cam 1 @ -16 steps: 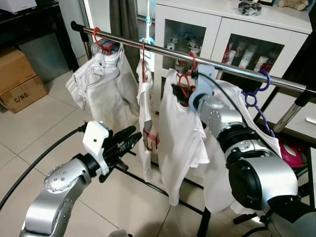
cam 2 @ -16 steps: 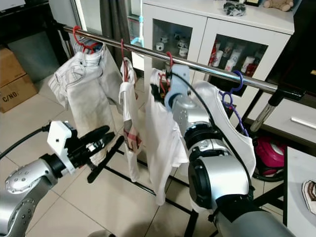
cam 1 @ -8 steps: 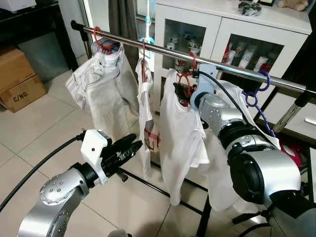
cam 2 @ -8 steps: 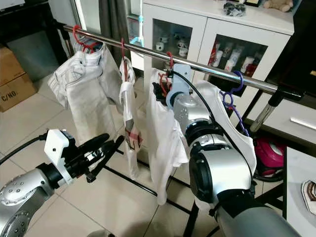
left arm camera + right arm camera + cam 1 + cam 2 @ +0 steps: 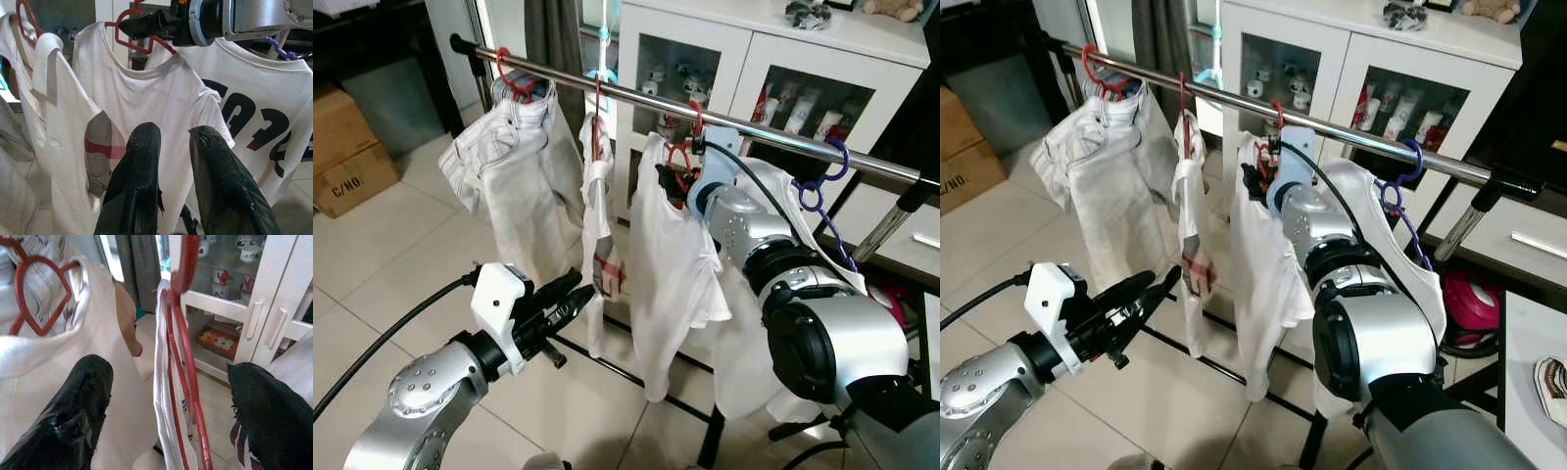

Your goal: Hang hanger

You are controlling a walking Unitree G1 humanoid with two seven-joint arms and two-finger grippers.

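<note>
Two fingers of the right claw (image 5: 166, 406) spread wide around the red hanger (image 5: 188, 357).

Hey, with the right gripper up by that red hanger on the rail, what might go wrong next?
1. The right gripper is open with the red hanger between its fingers; pulling away carelessly could snag it off the rail.
2. Clothes hang close by, so the arm could drag the white T-shirt.
</note>
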